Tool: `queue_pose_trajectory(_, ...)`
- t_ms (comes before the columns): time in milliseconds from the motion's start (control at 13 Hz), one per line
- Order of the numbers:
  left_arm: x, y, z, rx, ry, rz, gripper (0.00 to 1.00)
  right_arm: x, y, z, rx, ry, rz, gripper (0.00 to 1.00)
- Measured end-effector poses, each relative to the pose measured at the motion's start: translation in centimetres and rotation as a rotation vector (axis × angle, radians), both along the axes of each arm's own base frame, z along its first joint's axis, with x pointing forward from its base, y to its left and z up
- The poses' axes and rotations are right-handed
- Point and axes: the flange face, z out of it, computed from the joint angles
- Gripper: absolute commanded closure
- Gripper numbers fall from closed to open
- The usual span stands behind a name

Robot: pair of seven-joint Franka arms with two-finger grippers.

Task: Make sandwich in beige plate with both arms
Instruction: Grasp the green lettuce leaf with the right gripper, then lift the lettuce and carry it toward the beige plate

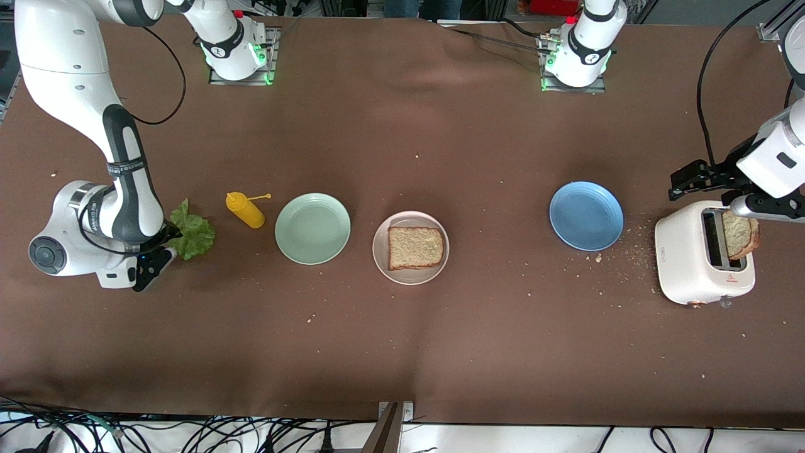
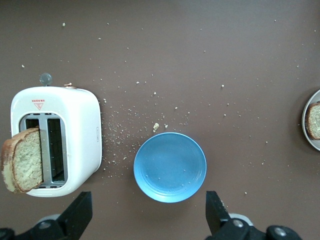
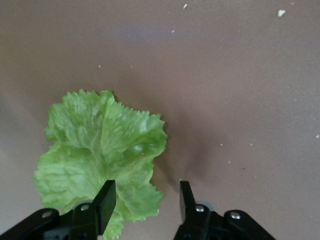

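Beige plate (image 1: 410, 275), at the centre of the front frame, is holding one toast slice (image 1: 415, 247); the mint-green plate (image 1: 312, 228) and blue plate (image 1: 586, 216) are lying bare. A second slice (image 1: 740, 234) is sticking out of the white toaster (image 1: 698, 261) at the frame's right edge. The left gripper (image 2: 149, 212) is hovering spread wide over the blue plate. The right wrist view is showing the right gripper (image 3: 146, 201), jaws apart, straddling the edge of the lettuce leaf (image 3: 100, 157).
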Motion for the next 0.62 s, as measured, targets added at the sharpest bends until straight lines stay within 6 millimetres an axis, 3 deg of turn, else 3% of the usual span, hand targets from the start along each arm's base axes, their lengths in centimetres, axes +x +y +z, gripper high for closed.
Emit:
queue_pose_trajectory(77, 0.0, 0.0, 0.0, 0.0, 0.0, 0.0, 0.0, -0.1, 0.2, -0.1, 0.004, 0.001, -0.006, 1.0)
queue_pose_trajectory(386, 0.0, 0.0, 0.0, 0.0, 0.0, 0.0, 0.0, -0.2, 0.6, -0.2, 0.008, 0.006, -0.009, 1.0)
queue_pose_trajectory(617, 0.0, -0.1, 0.0, -0.001, 0.0, -0.001, 0.0, 1.2, 1.1, 3.4, 0.016, 0.001, 0.003, 1.0)
